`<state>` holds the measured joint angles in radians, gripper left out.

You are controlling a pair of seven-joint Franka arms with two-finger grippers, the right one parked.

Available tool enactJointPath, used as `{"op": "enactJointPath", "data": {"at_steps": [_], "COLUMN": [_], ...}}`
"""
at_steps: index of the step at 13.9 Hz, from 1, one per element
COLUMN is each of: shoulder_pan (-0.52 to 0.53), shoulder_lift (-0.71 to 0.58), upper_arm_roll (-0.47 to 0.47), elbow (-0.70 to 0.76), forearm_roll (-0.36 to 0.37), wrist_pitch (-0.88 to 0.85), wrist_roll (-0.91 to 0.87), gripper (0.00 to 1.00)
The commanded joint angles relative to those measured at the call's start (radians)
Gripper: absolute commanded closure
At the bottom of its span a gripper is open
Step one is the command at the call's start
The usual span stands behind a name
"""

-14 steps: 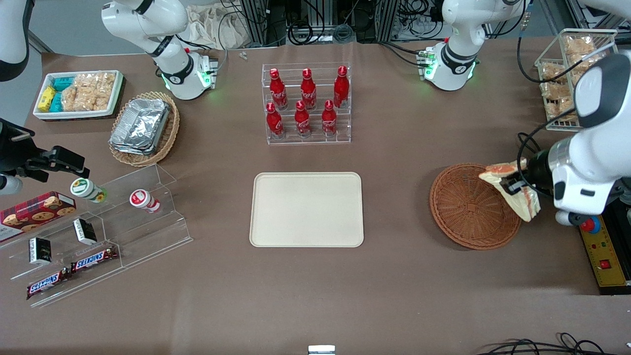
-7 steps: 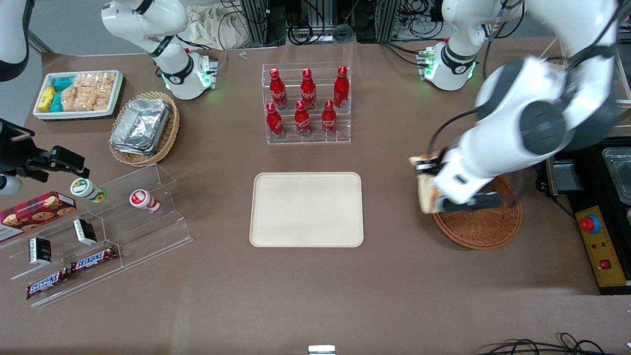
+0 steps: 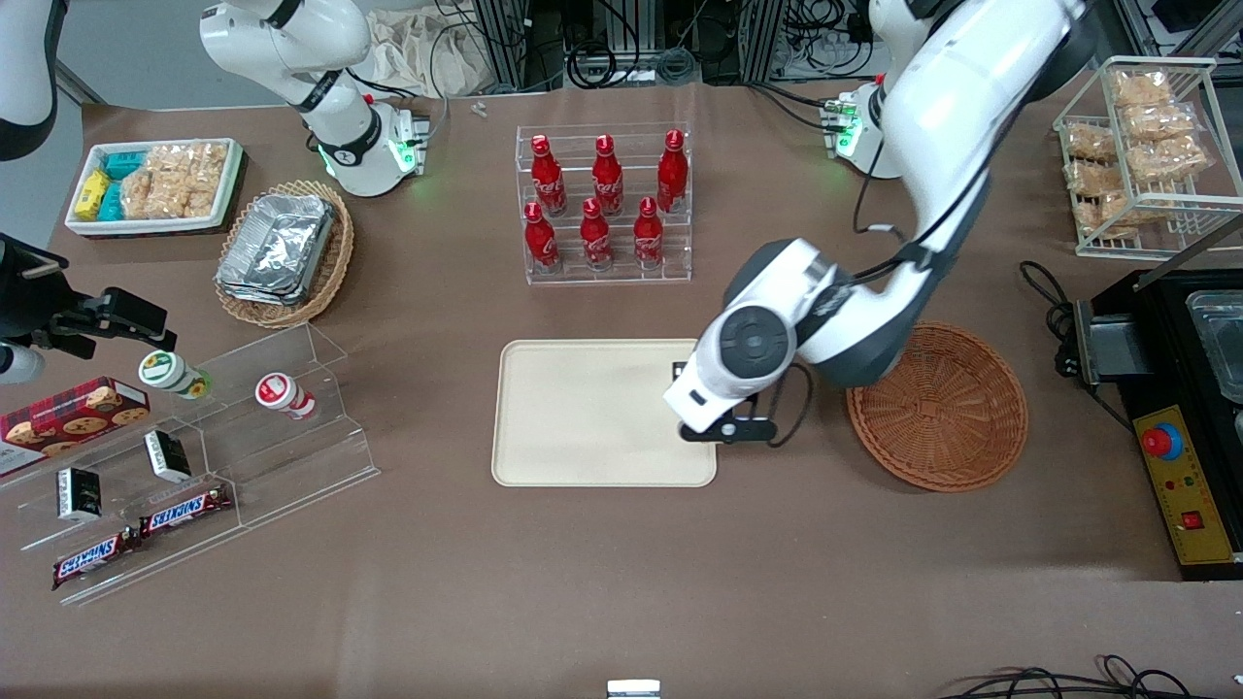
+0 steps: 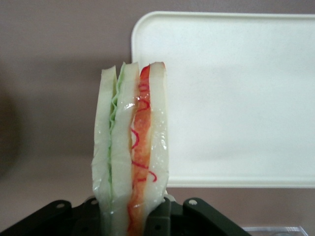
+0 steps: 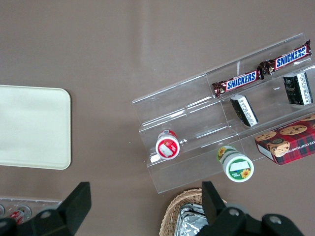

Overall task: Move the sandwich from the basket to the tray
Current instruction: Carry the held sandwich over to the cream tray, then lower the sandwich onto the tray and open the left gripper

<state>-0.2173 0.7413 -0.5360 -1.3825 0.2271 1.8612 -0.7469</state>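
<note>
I have the sandwich [image 4: 130, 152] out of the basket [image 3: 937, 406] and clamped between my gripper [image 4: 132, 216] jaws, which press on its two bread faces near one end. The basket sits bare on the table, well apart from the jaws, toward the working arm's end. In the front view the wrist hides the load and hangs over the tray's [image 3: 583, 413] edge nearest the basket. The wrist camera shows the tray [image 4: 236, 98] lying to the right of the sandwich, with the wedge overlapping the tray's left edge.

By my reading, the lift and most of the carry are done; what is left is a short move inward over the tray, a descent and the release.

The sandwich's long axis runs straight out from between the jaws, with its layered cut edge, green and orange-red, facing the wrist camera.
</note>
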Motion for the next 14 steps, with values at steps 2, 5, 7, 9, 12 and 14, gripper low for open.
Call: {"op": "enactJointPath", "data": {"at_steps": [2,5,7,9,12,14], "shoulder_pan": [-0.036,-0.04,-0.062,-0.062,-0.063,-0.063], "shoulder_lift": [0.084,0.118,0.133,0.144,0.153,0.155], "upper_arm_roll": [0.002,0.002,0.002,0.002,0.002,0.004], "elbow": [0.026,0.01,0.008,0.008,0.01,0.01], "forearm_roll": [0.05,0.109,0.116,0.133,0.133,0.133], "wrist_pitch": [0.073,0.111,0.136,0.139,0.141,0.141], "wrist_roll": [-0.039,-0.048,-0.057,-0.061,-0.062,-0.062], "gripper": [1.0,1.0,1.0,1.0,0.55,0.36]}}
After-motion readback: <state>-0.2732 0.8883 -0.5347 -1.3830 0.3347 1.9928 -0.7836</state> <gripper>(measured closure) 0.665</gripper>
